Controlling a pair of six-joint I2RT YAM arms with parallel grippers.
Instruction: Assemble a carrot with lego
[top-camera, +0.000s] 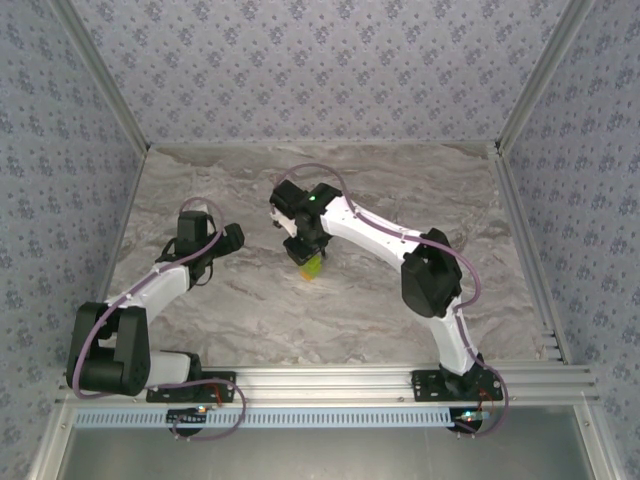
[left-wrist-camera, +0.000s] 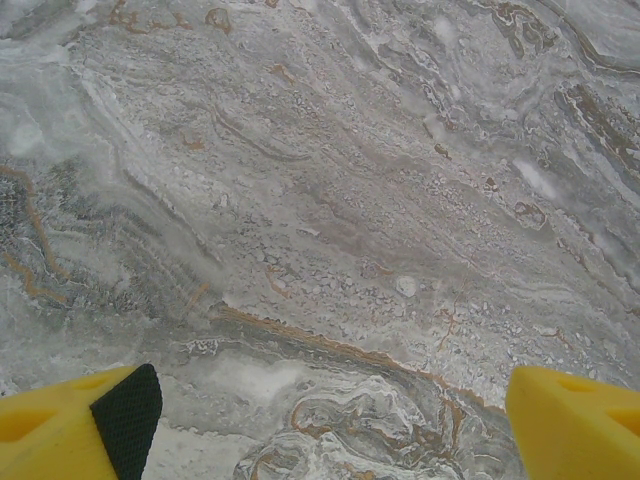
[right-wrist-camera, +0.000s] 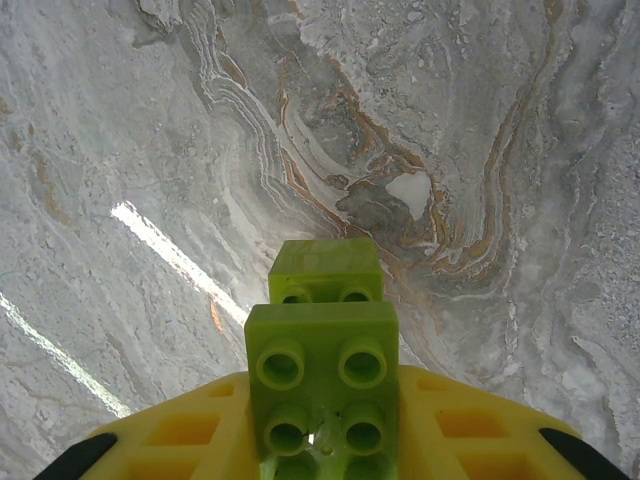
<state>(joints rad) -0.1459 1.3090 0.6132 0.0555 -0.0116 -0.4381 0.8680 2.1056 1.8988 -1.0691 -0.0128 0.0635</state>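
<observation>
Right gripper (right-wrist-camera: 320, 450) pinches 2 joined lime-green lego bricks (right-wrist-camera: 322, 360) low over the table (top-camera: 400, 300) centre; left gripper (left-wrist-camera: 320, 430) hangs spread wide, well apart. Stacking looks underway; next calls for pressing further pieces on squarely, studs aligned.

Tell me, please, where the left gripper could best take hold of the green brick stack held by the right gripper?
I would grip the far brick of the green brick stack, which juts out past the right gripper. Bring the open left gripper in from that free end, pinching its smooth flat side walls, not the studded face.
</observation>
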